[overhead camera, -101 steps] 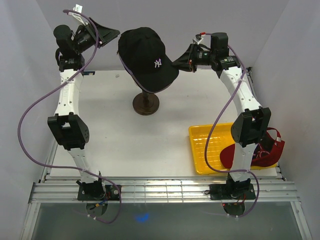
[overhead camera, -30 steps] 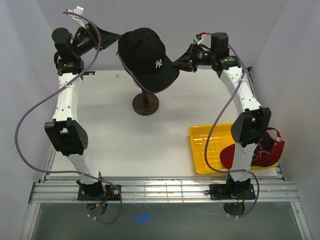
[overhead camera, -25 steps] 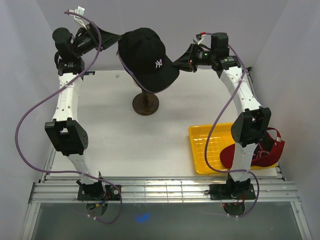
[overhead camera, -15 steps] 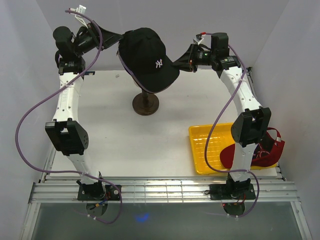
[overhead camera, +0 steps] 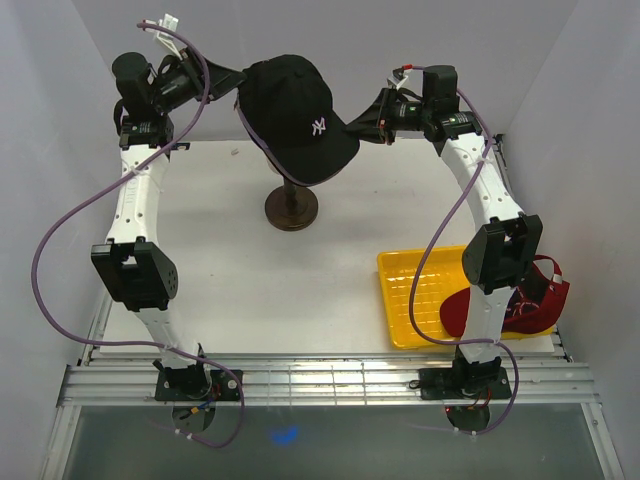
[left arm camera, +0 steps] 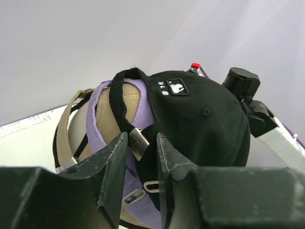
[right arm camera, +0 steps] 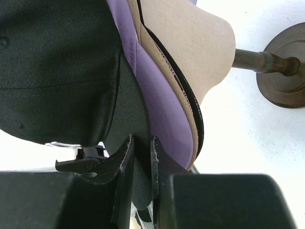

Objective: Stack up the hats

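Note:
A black NY hat (overhead camera: 295,105) tops a pile of hats on the mannequin head. Under it show a lavender hat (left arm camera: 101,102) and a tan hat's strap (left arm camera: 66,131); their brims, lavender (right arm camera: 162,95) and tan (right arm camera: 185,107), lie nested in the right wrist view. My left gripper (overhead camera: 232,75) is at the back of the pile. Its jaws (left arm camera: 141,138) stand apart on either side of the black hat's rear strap and metal buckle (left arm camera: 138,143). My right gripper (overhead camera: 352,124) is shut on the black brim (right arm camera: 128,114). A red hat (overhead camera: 535,300) lies at the right, behind the right arm.
The beige mannequin head (right arm camera: 190,43) sits on a dark wooden stand (overhead camera: 292,205) at the back middle of the table. A yellow grid-bottomed tray (overhead camera: 410,290) lies at the front right. White walls close in on the left, back and right.
My left gripper has moved right, up to the back of the black hat, and its jaws have narrowed around the rear strap. The right arm and the hats have not moved.

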Robot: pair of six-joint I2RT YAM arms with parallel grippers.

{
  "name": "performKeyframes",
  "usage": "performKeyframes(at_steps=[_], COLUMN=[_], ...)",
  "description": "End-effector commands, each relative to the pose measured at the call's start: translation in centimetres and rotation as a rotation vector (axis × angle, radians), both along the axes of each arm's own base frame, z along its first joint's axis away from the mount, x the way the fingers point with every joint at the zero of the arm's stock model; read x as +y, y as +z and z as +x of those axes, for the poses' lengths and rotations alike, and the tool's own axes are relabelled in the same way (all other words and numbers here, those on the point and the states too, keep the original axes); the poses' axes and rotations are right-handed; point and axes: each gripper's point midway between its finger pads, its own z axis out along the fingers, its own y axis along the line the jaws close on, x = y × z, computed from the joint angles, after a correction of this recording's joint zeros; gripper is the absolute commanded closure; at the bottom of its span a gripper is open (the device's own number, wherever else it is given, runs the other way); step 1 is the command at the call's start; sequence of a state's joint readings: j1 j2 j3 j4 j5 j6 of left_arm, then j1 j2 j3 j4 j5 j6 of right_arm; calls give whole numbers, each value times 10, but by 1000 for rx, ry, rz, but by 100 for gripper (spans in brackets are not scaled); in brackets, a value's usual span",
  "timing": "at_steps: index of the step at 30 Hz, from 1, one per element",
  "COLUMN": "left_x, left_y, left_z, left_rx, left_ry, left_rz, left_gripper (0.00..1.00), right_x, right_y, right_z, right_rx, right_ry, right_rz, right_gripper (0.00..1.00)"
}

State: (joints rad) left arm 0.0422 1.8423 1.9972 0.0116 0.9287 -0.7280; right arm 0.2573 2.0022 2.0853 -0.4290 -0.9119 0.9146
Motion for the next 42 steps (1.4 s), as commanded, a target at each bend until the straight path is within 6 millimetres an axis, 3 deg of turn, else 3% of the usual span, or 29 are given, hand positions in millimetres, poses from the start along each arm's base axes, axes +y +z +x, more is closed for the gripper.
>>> performKeyframes(at_steps=[1, 3, 7, 8, 14, 21, 28, 34, 42], left_x=[-11, -10, -3, -1, 16, 25, 27, 30, 31], left_y=[-1, -1, -5, -5, -23, -82, -124, -147, -169], left_z=[-8, -6, 2, 4, 22, 42, 42, 37, 37], left_rx=[2, 4, 30, 33, 104, 257, 355, 398, 441], left_ry=[-26, -12, 61, 83, 229, 290, 312, 337, 333], left_rz=[27, 25, 21, 21, 35, 58, 48, 51, 59], left_gripper=[63, 69, 98, 100, 100, 100, 100, 100, 100], right_x=[-13, -13, -12, -12, -14, -17, -19, -22, -22], right_y=[-88, -90, -89, -89, -94, -110, -123, -114, -128], right_z=[28, 28, 27, 27, 27, 23, 18, 21, 15], right_rx=[129, 131, 125, 127, 130, 146, 153, 119, 128], right_ry=[-123, -123, -120, -122, -128, -134, -142, -162, -158], right_rz=[-189, -189, -190, -192, -206, -225, -253, -267, -291], right_gripper=[89, 90, 89, 90, 89, 92, 92, 92, 92])
